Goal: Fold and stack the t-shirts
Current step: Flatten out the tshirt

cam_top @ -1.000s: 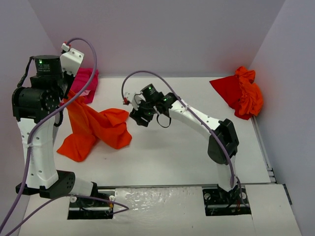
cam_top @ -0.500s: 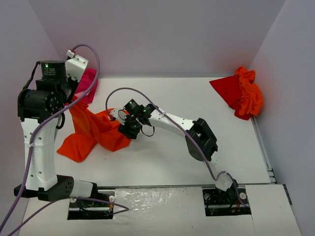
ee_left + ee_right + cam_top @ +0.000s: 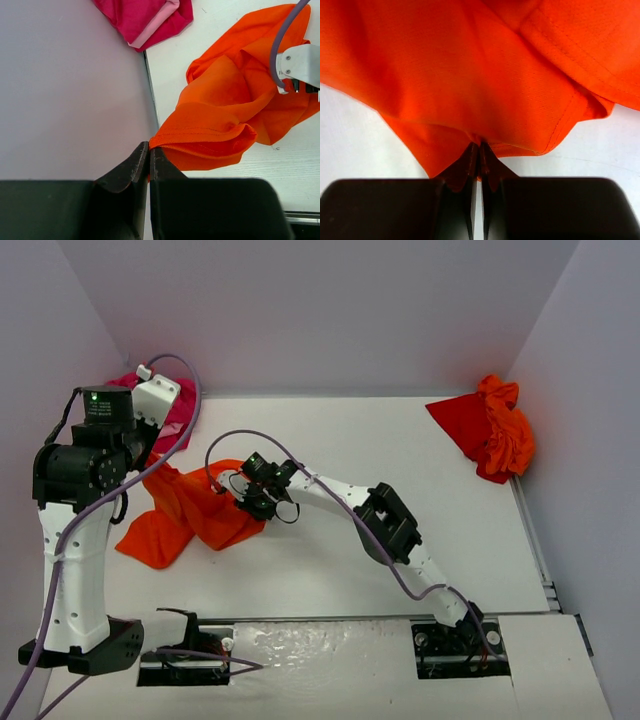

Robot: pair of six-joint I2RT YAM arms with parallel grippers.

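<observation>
**Orange t-shirt now pinched at two points**

Orange t-shirt [image 3: 190, 512] lies crumpled by the left edge of the surface [image 3: 400, 430], toward the near side.

Change: a second ago the right end effector [image 3: 479, 145] was apart from the cloth, jaws part open. It has since reached across and clamped onto a fold at the shirt's right margin. The left end effector [image 3: 149, 150] stays closed on a stitched hem, lifted off the surface.

Meaning, as a judgement: with both grips set, the shirt can be pulled out flat; folding has not begun.

Orientation: the long axis runs roughly left to right between the two pinches, with a lobe sagging toward the near-left corner. Collar direction cannot be told.

Magenta t-shirt [image 3: 182, 412] sits at the far-left corner; a red-and-orange heap [image 3: 488, 430] at the far-right corner.
</observation>
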